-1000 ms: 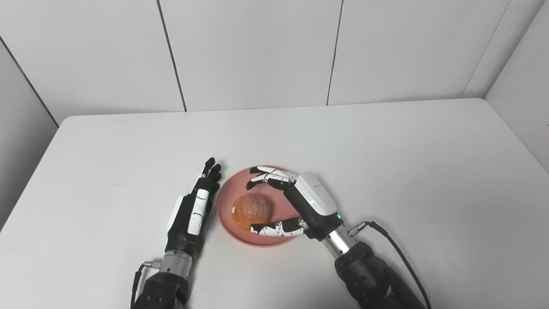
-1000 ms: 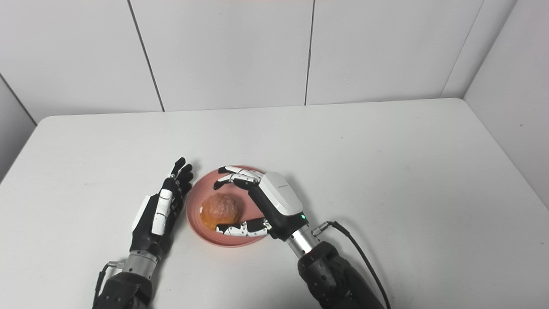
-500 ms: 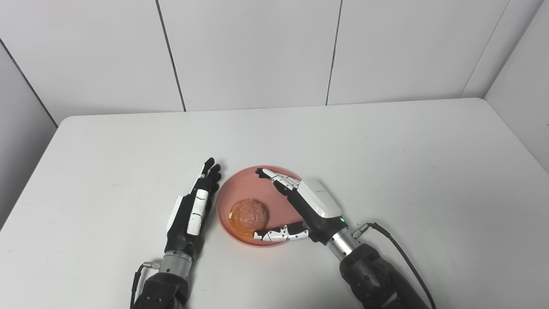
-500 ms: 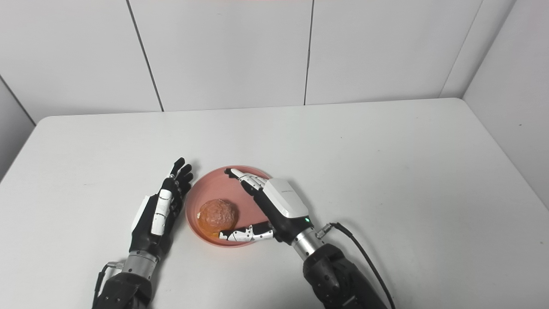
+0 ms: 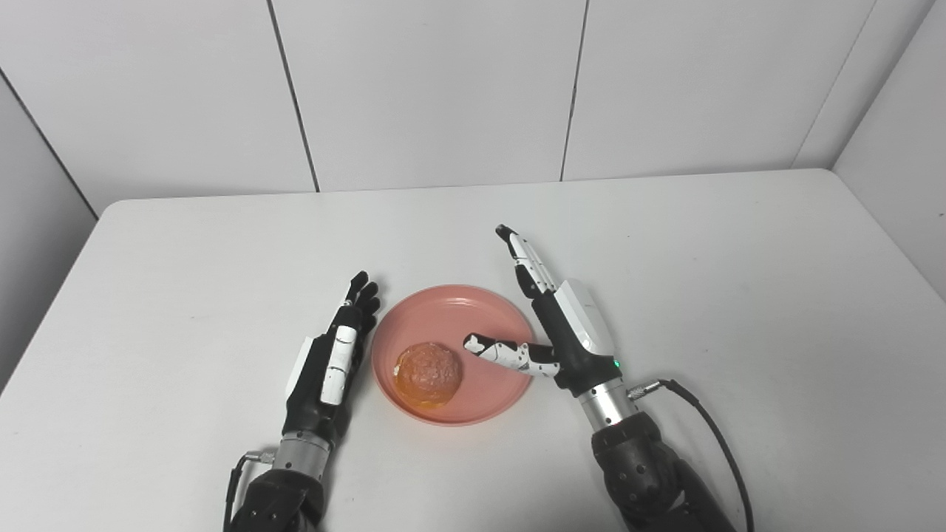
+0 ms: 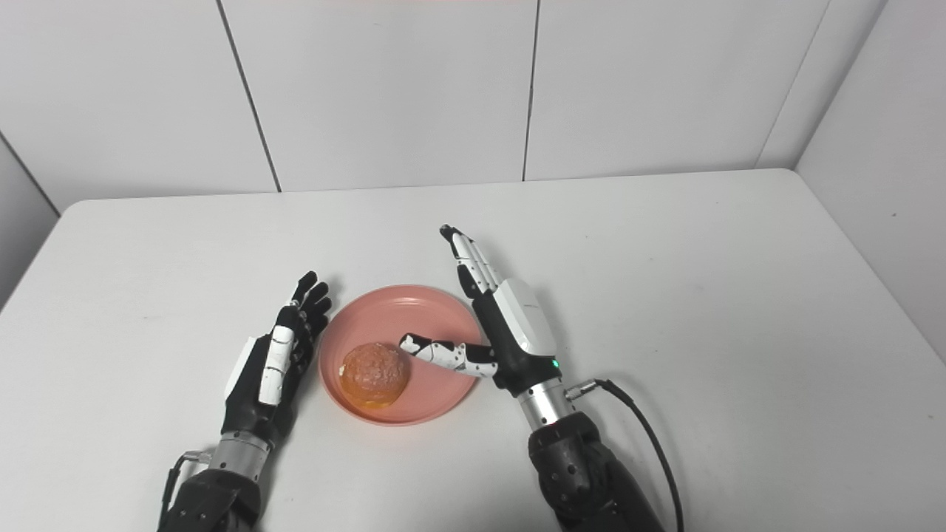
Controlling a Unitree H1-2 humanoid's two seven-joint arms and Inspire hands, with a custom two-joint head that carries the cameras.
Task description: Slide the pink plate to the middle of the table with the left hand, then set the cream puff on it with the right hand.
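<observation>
The right hand is spread wide and empty — fingers straight toward the table's far edge, thumb over the plate. The puff sits on the plate's near-left part. The left hand stands flat and open just beside the plate's left rim, perhaps touching it.

You see a matt white counter, smooth with a few small dark specks. The pink plate looks like smooth plastic with a soft sheen. The cream puff has a rough, bumpy golden crust. Your right hand wears a glossy white plastic shell over black parts; your left hand looks alike, with a bare metal wrist.
</observation>
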